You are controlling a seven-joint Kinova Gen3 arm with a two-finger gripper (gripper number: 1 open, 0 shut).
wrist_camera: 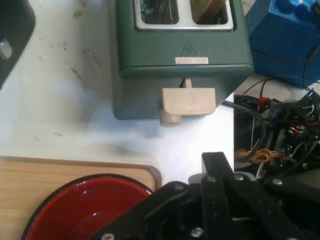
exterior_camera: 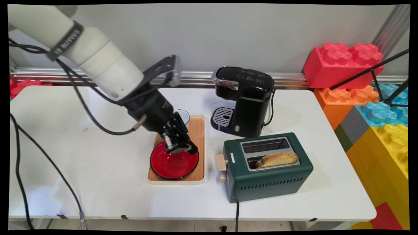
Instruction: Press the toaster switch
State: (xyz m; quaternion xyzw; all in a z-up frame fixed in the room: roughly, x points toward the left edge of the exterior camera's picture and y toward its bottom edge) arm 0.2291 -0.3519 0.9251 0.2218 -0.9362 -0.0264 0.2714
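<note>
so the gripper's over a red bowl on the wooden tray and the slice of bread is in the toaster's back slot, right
Not quite. The main view shows the slice of bread in the green toaster's near slot; the back slot is empty. The rest holds: the gripper is over the red bowl on the wooden tray.

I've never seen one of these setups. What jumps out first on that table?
The black gripper hangs at the far rim of a red bowl on a wooden tray. Right of it stands a green toaster holding one bread slice, with a black coffee machine behind.
</note>
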